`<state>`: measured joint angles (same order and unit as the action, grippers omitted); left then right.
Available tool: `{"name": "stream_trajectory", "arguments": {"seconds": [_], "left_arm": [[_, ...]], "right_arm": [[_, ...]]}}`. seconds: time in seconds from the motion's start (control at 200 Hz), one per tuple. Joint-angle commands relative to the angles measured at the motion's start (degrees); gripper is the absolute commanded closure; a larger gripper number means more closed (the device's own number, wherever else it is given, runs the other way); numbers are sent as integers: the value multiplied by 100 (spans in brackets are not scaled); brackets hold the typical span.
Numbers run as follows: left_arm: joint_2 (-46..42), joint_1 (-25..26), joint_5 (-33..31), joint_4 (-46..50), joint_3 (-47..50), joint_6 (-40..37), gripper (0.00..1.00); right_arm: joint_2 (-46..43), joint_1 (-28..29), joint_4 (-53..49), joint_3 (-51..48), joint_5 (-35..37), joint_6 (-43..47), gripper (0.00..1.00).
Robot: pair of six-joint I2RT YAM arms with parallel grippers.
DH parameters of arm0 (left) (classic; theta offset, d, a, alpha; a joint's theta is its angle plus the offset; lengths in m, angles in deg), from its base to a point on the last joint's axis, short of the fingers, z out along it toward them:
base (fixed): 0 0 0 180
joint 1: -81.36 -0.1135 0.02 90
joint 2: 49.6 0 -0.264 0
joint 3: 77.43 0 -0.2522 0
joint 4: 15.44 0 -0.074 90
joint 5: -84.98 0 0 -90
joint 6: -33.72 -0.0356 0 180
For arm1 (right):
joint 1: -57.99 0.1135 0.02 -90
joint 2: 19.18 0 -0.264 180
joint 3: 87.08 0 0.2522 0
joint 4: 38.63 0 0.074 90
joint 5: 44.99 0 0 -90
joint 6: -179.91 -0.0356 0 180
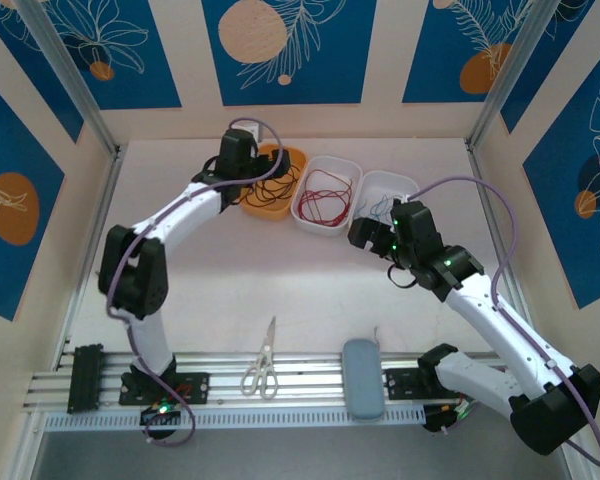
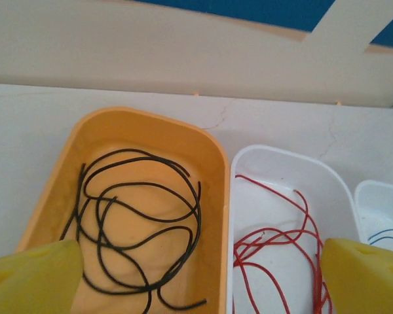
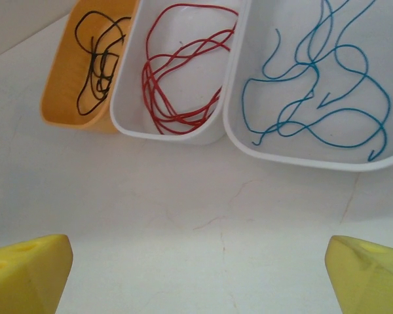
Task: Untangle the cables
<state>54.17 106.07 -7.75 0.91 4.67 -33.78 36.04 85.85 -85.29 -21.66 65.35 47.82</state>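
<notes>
Sorted by colour into three tubs standing in a row, wall against wall, at the far side of the bench [image 1: 280, 285]. In the orange tub [image 2: 121, 124] on the left, black cables [image 2: 144, 216] lying in loose, overlapping loops on the floor of the tub. In the middle white tub [image 3: 164, 134], red cables [image 3: 177, 78] wound in several rounds, bunched toward one side. In the right white tub [image 3: 295, 154], blue cables [image 3: 314, 91] spread in open curves, crossing one another in places, with loose ends curling free. Each colour inside its own tub.

Left fingers [image 2: 33, 275] released and spread wide, grasping nothing. Poised above the near end of the row, with one yellow tip over the outer wall of the orange tub and the other over the middle white tub. From above, at the end of the left arm, reaching across to the orange tub.

Right fingers [image 3: 26, 268] likewise released and wide apart, nothing between them. Hovering over bare bench just short of the tubs, facing them, clear of every cable.

At the near edge, between the two arm bases, scissors [image 1: 262, 368] lying flat with blades pointing away. Just to their right, apart from them, a grey-blue case [image 1: 363, 378].
</notes>
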Motion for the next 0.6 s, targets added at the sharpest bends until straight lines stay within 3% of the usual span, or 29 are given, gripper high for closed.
{"name": "stream_trajectory", "arguments": {"seconds": [0.0,0.23,0.595], "left_arm": [[-839,-24,-403,-412,684,-239,0],[-2458,-27,-1330,-525,2397,-529,0],[-4773,-52,-2174,-294,4613,-889,0]], "right_arm": [[-178,-51,-189,-165,315,-18,1],[-467,-82,-125,-649,938,114,1],[-1141,-120,722,-1709,1984,927,1]]}}
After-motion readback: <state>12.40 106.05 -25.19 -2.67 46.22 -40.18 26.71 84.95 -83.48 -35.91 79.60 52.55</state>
